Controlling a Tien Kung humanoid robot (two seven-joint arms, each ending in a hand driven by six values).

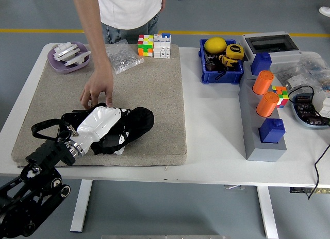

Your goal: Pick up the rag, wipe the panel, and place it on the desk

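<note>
Your left hand [103, 123] pressed flat on the black rag [129, 126], fingers grasping it, on the panel [154, 89] near the counter's front-left corner. A person's hand [97, 92] steadied the panel; you needed even pressure.

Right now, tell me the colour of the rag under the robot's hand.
Black rag, clearest in the head view.

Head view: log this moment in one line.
left robot hand on rag | rag over panel | person's hand on panel | right arm unseen
</note>
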